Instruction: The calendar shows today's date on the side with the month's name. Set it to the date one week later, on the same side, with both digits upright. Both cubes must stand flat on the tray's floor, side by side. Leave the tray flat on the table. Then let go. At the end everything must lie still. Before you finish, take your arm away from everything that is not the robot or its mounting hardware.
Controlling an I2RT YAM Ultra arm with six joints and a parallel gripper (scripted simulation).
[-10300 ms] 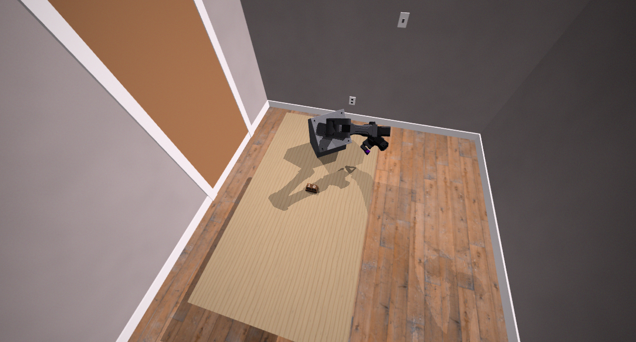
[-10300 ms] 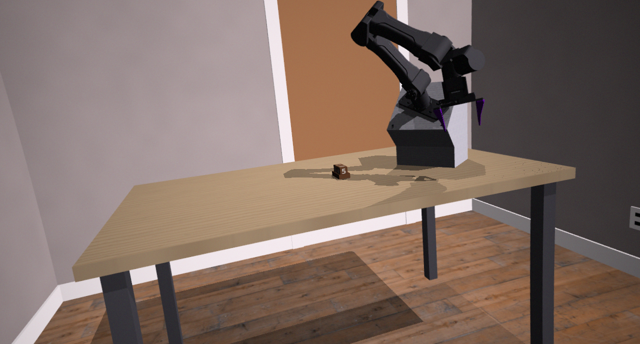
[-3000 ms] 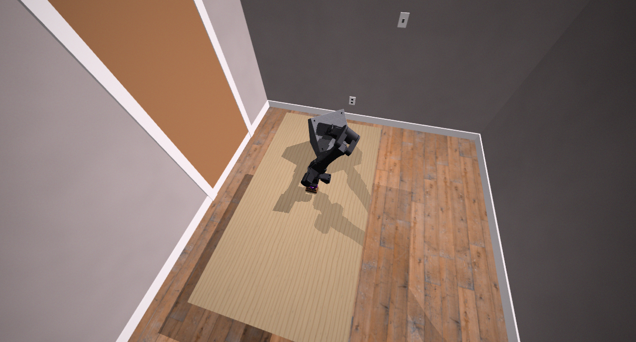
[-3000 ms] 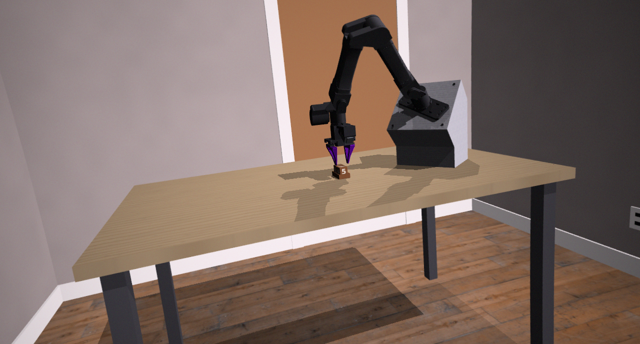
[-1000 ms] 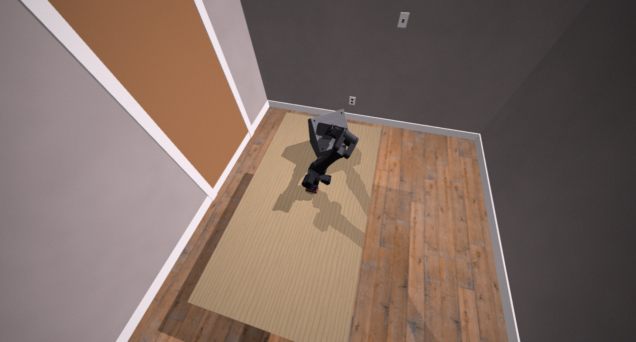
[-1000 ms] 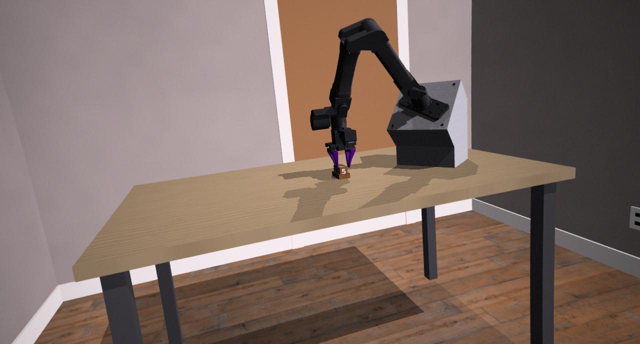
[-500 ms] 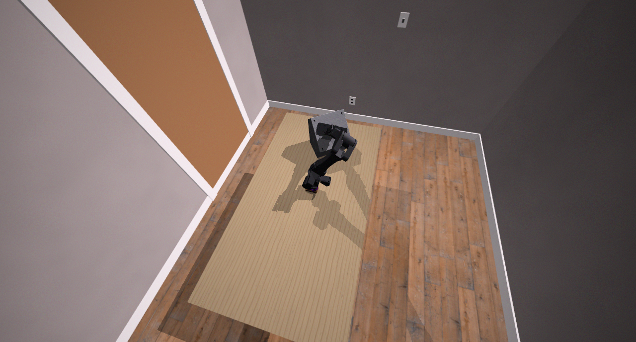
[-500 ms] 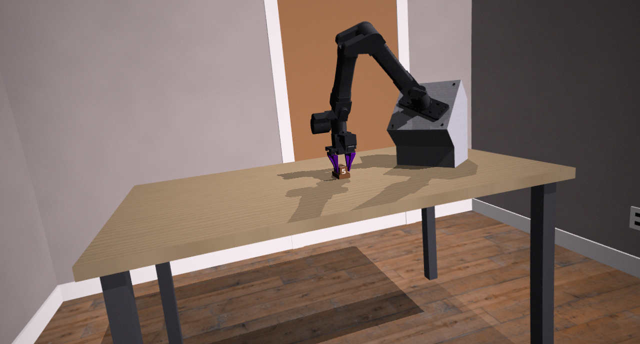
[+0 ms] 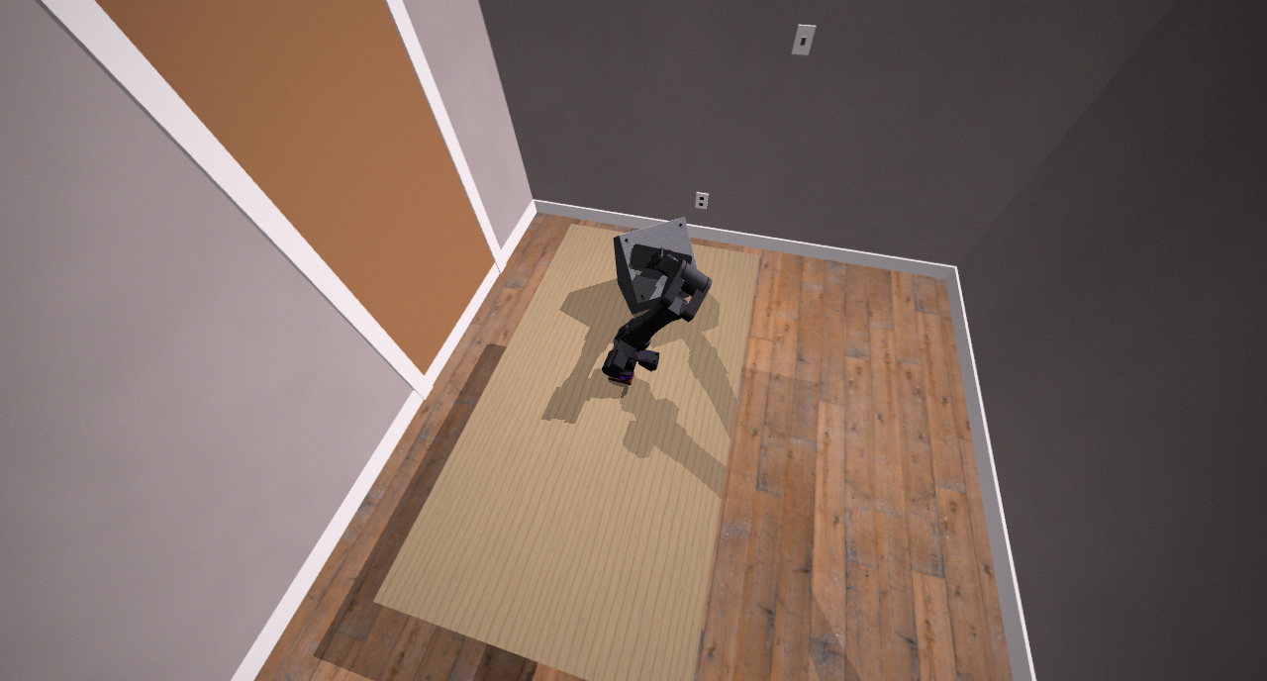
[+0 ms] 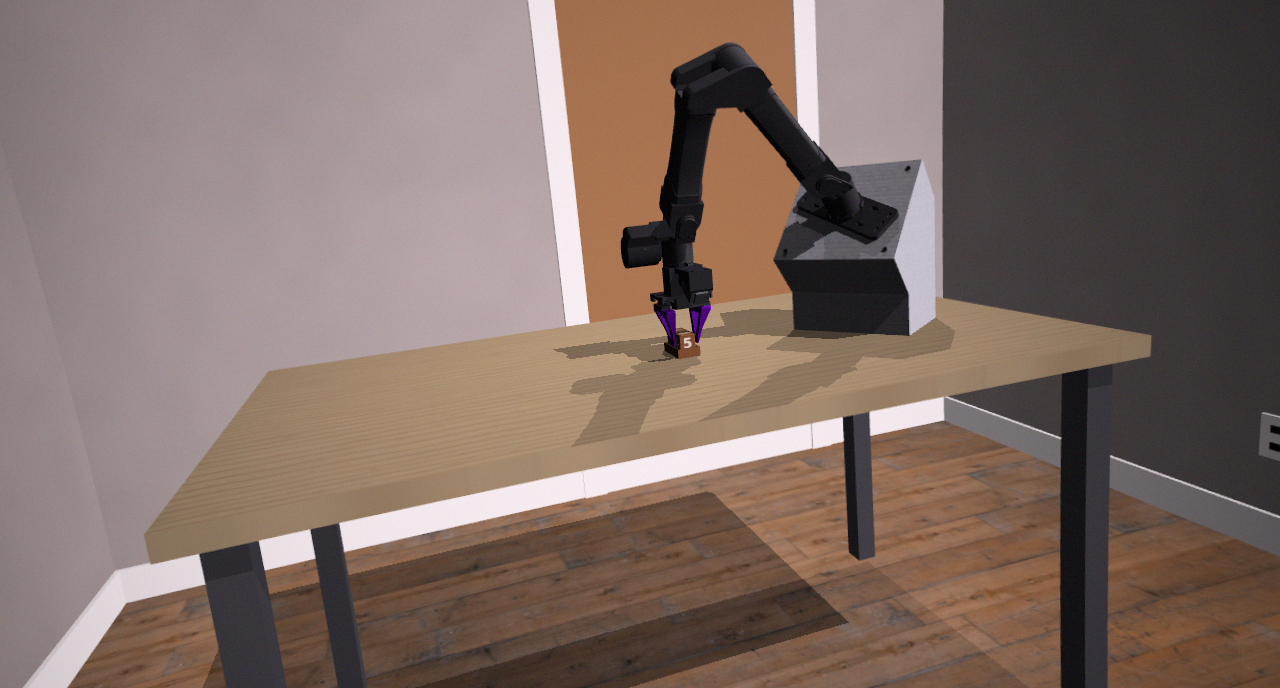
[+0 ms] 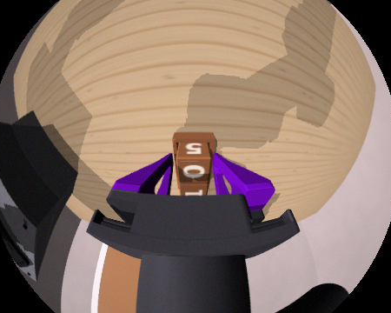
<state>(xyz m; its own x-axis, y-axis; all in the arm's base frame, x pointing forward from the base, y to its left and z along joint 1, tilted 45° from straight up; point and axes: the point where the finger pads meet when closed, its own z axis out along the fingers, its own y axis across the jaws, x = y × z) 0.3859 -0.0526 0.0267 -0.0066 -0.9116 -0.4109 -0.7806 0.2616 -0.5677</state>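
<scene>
The jaws (image 10: 684,333) stand part open astride the brown calendar (image 10: 685,349) (image 11: 194,165), gripping nothing. The exterior view shows a 5; the wrist view adds 0 and 1. The calendar sits on the pale wooden tabletop (image 9: 548,535) (image 10: 429,415) (image 11: 130,78), before an orange panel (image 9: 301,145) (image 10: 671,21).

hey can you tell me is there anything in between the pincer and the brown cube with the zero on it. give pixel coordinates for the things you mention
Nothing visible: the pincer's (image 10: 686,339) (image 11: 193,156) purple fingers already flank the cube (image 11: 194,167), open, with no other object in between.

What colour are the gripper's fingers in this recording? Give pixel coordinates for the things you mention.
Purple fingers (image 10: 705,319), showing best in the wrist view.
</scene>
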